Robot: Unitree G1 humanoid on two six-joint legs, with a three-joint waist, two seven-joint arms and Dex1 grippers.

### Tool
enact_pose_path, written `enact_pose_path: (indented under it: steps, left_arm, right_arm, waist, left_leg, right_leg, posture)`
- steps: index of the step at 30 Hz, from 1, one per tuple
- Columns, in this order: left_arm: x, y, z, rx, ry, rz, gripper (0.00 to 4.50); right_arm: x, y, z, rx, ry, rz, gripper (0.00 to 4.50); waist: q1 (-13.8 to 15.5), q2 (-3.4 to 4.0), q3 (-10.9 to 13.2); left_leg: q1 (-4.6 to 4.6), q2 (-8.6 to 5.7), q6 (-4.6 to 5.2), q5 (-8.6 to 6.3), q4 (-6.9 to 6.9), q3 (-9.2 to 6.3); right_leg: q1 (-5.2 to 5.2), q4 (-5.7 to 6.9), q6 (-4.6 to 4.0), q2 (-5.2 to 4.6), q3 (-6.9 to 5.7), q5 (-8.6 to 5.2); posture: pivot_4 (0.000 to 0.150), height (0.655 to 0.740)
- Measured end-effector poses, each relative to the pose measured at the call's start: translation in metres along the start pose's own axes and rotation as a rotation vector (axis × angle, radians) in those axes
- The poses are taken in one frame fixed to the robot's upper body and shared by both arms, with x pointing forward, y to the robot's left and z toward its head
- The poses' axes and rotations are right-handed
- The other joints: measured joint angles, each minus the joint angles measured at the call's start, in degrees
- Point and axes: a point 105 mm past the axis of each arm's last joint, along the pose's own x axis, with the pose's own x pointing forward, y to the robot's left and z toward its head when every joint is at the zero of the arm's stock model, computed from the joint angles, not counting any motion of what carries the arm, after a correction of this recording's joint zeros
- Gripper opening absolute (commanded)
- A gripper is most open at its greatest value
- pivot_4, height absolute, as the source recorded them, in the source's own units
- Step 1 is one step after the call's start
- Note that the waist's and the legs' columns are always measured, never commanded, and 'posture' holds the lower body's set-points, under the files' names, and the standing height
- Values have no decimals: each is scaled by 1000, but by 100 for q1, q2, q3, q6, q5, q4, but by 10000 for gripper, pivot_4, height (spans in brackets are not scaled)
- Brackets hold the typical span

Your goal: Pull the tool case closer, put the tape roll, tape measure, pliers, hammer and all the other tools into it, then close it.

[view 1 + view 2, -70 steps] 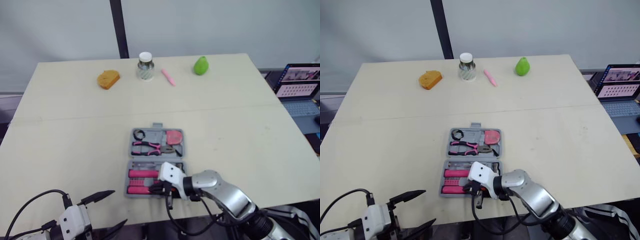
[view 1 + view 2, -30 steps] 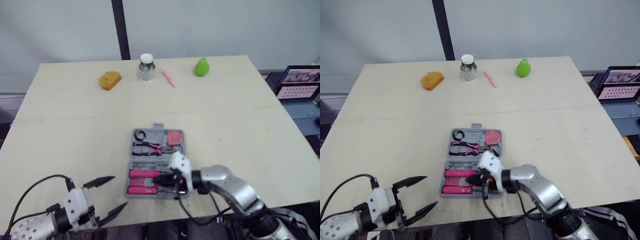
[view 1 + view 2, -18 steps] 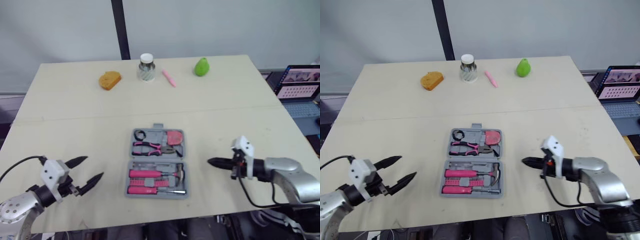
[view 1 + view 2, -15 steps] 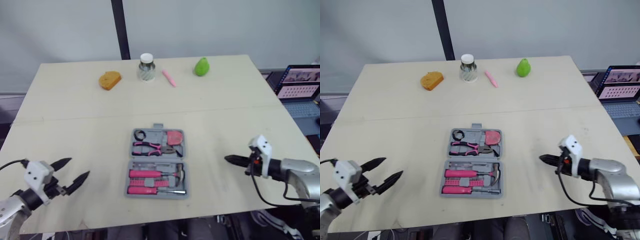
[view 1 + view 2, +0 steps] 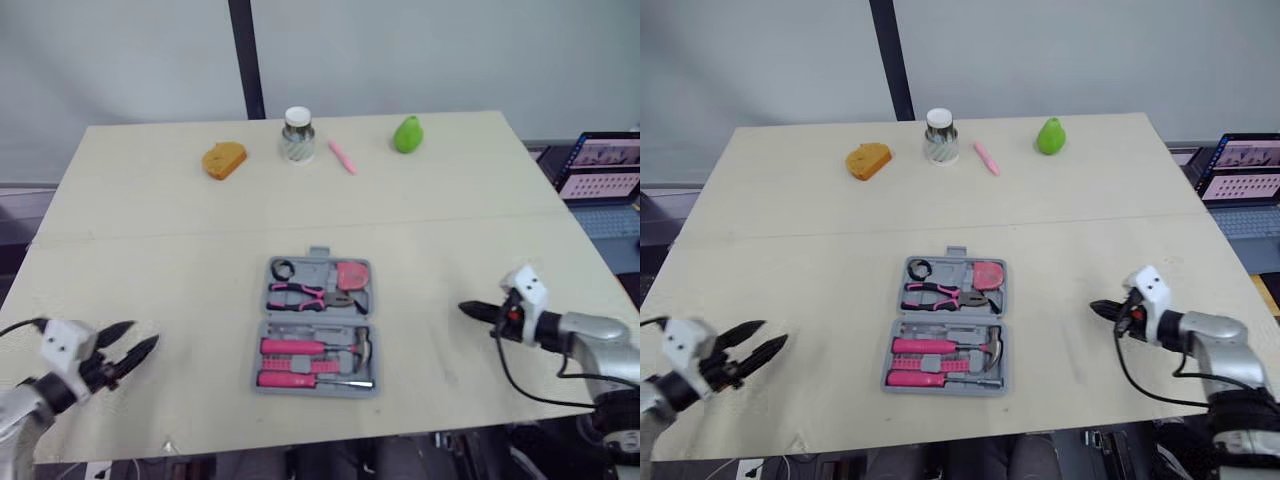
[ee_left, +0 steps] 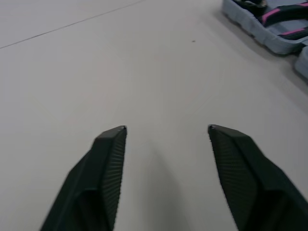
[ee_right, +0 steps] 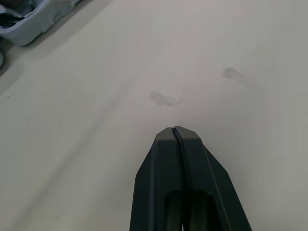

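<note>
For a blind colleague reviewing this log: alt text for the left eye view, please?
An open grey plastic tool case holding pink-handled tools lies on a beige table, with the open left pincer and shut right pincer apart on either side.

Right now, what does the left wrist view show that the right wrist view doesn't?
Left wrist view: the left gripper open, and pink-handled pliers lying in the tool case. Right wrist view: the right gripper shut and empty, and faint smudges on the table. Both: bare table and a corner of the tool case.
</note>
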Motion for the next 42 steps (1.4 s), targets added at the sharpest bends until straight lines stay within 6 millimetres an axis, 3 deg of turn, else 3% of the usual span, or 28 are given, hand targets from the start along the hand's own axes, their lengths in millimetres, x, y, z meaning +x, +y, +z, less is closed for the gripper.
enact_pose_path:
  steps: [3,4,13,18,23,27,42]
  left_arm:
    - [20,-15,0,5,28,-75,1330]
    - [28,-18,1,2,32,-98,550]
    - [75,-46,16,37,39,-236,550]
    - [93,-68,14,11,59,-316,550]
    - [100,-82,9,10,90,-363,550]
    - [103,-82,10,27,91,-360,550]
    - [120,-88,15,32,56,-352,550]
  right_arm:
    - [18,9,0,-41,29,18,0]
    - [23,10,4,-66,33,12,0]
    - [58,24,29,-152,30,19,0]
    - [72,49,37,-167,26,95,0]
    - [87,88,43,-170,23,225,0]
    - [91,100,47,-169,26,257,0]
    - [93,109,45,-165,48,283,0]
  waist:
    - [-18,0,0]
    - [-40,-2,-1]
    - [-164,-8,-5]
    - [-161,-8,-5]
    - [-135,-5,-3]
    - [-112,-5,-3]
    - [-96,-4,-3]
  left_leg:
    - [3,-1,-1,1,0,4]
    - [5,2,-5,3,0,8]
    - [10,25,-16,3,-1,8]
    - [11,35,-20,2,-1,12]
    - [8,36,-23,1,0,12]
    - [6,31,-22,1,2,10]
    - [7,30,-21,2,4,10]
  right_leg:
    - [-1,5,0,0,1,0]
    - [0,5,0,3,-1,0]
    - [-2,11,-2,24,-5,-1]
    - [-3,9,-2,34,-3,-1]
    - [-7,8,-4,36,-1,-2]
    - [-6,9,-5,31,-1,-2]
    - [-5,10,-5,31,-2,-2]
  posture:
    - [1500,7400]
    - [1500,7400]
    - [1500,7400]
    - [1500,7400]
    - [1500,7400]
    - [1500,7400]
    - [1500,7400]
